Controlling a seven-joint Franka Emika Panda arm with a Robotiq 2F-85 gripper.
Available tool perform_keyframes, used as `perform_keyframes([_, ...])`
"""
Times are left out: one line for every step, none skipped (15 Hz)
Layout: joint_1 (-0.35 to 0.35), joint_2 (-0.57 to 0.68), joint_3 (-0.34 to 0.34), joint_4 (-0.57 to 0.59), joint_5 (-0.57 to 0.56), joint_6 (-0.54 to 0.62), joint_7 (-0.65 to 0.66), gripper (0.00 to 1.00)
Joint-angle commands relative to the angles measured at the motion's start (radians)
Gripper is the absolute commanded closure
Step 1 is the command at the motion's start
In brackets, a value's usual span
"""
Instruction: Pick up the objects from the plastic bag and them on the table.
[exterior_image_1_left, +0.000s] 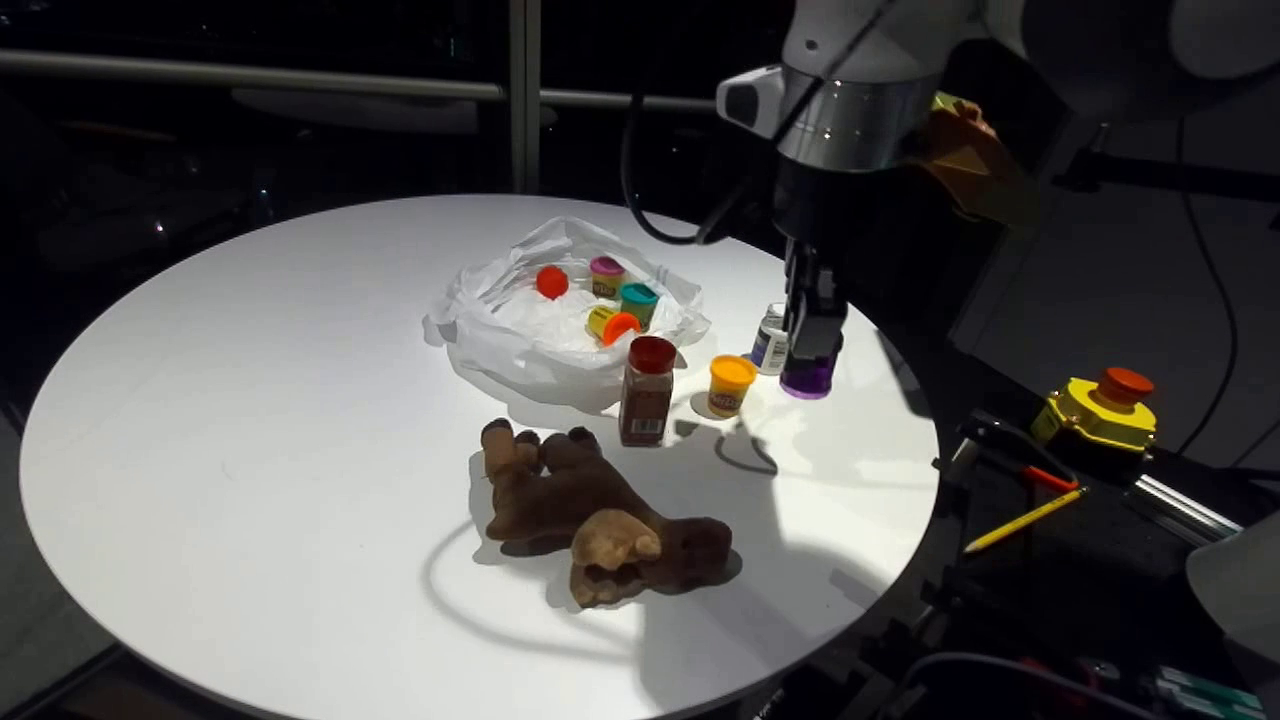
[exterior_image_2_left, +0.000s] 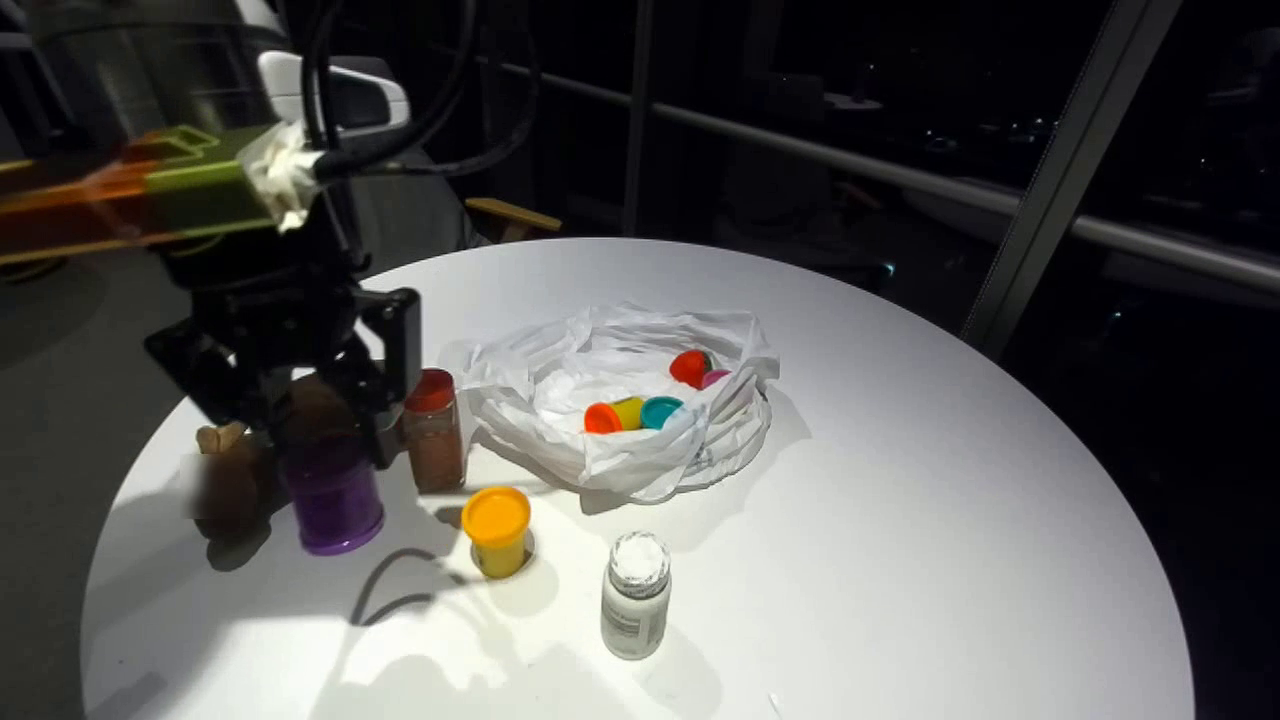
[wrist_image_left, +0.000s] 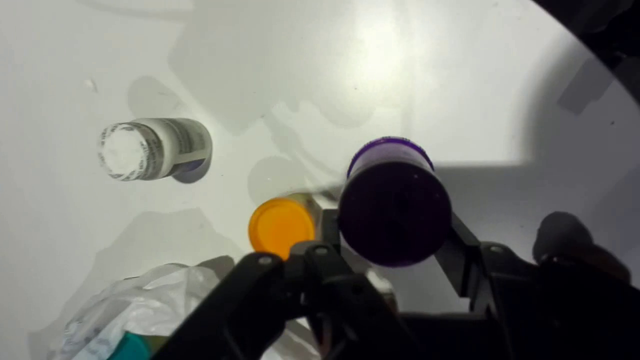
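My gripper (exterior_image_1_left: 815, 335) is shut on a purple jar (exterior_image_2_left: 338, 505), with a finger against each side in the wrist view (wrist_image_left: 395, 215). It is near the table's edge; I cannot tell whether the jar touches the table. The white plastic bag (exterior_image_1_left: 530, 365) lies open. In it are a red round item (exterior_image_1_left: 552, 282), a pink-lidded tub (exterior_image_1_left: 606, 278), a teal-lidded tub (exterior_image_1_left: 638, 305) and an orange-lidded tub (exterior_image_1_left: 612, 326) on its side. A yellow-orange tub (exterior_image_2_left: 497, 530), a white bottle (exterior_image_2_left: 636, 598) and a red-capped jar (exterior_image_1_left: 647, 395) stand outside the bag.
A brown plush toy (exterior_image_1_left: 600, 510) lies on the round white table (exterior_image_1_left: 250, 450). The yellow-orange tub is close beside one finger in the wrist view (wrist_image_left: 281, 227). A yellow box with a red button (exterior_image_1_left: 1100, 410) and a pencil (exterior_image_1_left: 1025, 520) lie beyond the table's edge.
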Motion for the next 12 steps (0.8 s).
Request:
perform_keyframes([-0.013,-0.023,0.053,-0.064,0.041,0.081,-0.042,0.75])
perform_keyframes([-0.014,0.018,0.064,-0.041,0.026,0.101,-0.012,0.75])
perform_keyframes([-0.01,0.051,0.074,-0.018,0.039,0.104,-0.012,0.75])
perform_keyframes([-0.01,0.079,0.082,0.002,0.019,0.111,0.013,0.75])
perform_keyframes([-0.01,0.132,0.087,0.042,-0.018,0.095,0.059,0.75])
perform_keyframes([-0.008,0.168,0.084,0.069,-0.046,0.107,0.094,0.75])
perform_keyframes([-0.002,0.208,0.074,0.104,-0.095,0.123,0.159,0.75])
perform_keyframes([0.01,0.248,0.056,0.136,-0.154,0.145,0.227,0.75])
perform_keyframes([0.023,0.295,0.041,0.172,-0.208,0.162,0.295,0.75])
perform_keyframes([0.03,0.335,0.036,0.203,-0.228,0.168,0.334,0.75])
perform_keyframes([0.034,0.376,0.032,0.23,-0.241,0.178,0.366,0.75])
perform_keyframes([0.035,0.407,0.033,0.251,-0.239,0.185,0.381,0.75])
